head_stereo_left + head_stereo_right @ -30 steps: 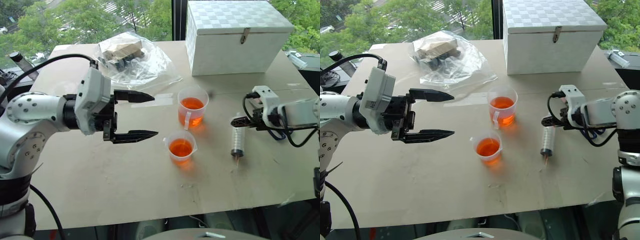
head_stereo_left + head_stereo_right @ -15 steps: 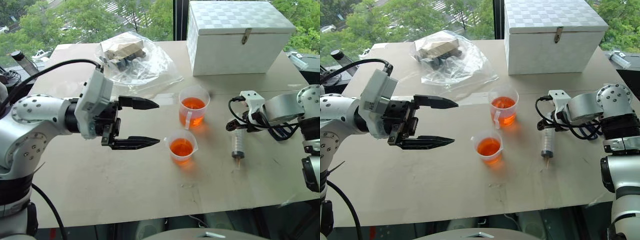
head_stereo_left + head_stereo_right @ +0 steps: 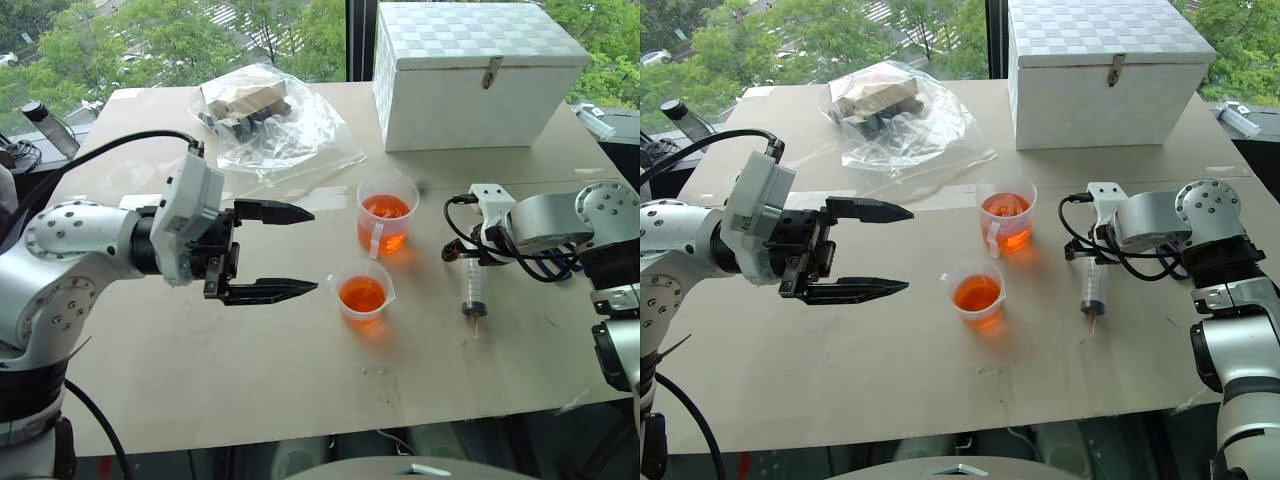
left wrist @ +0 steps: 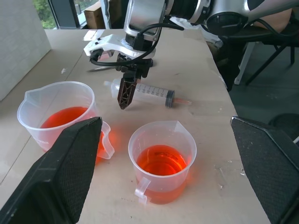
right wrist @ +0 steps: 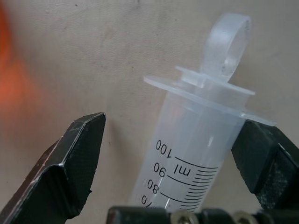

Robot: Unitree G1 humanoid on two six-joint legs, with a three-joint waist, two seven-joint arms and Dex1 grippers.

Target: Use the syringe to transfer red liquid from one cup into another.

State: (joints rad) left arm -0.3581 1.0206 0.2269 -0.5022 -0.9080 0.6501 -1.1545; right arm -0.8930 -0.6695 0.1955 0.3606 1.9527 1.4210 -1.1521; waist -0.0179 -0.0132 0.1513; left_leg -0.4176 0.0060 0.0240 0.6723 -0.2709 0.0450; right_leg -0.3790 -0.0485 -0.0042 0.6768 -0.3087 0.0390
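Right gripper (image 4: 127, 93) has swung in and dropped over the flanged end of the syringe (image 3: 474, 284) since a second ago; syringe itself hasn't shifted on the table (image 3: 250, 370). Its fingers straddle the barrel near the flange, one finger (image 5: 70, 163) clear of the barrel with table showing between, the other right at the barrel's far side; contact there can't be told. Jaws almost fully spread, nothing lifted. Syringe lies flat, tip toward the near table edge, right of both cups. Tall cup (image 3: 386, 213) with red liquid (image 3: 385, 207) stands just behind the small cup (image 3: 362, 292), which also holds red liquid. Left gripper (image 3: 305, 250) hovers left of the small cup, jaws wide, empty, pointing at the cups. White box (image 3: 475, 70) and plastic bag (image 3: 270, 120) sit at the far side of the table.
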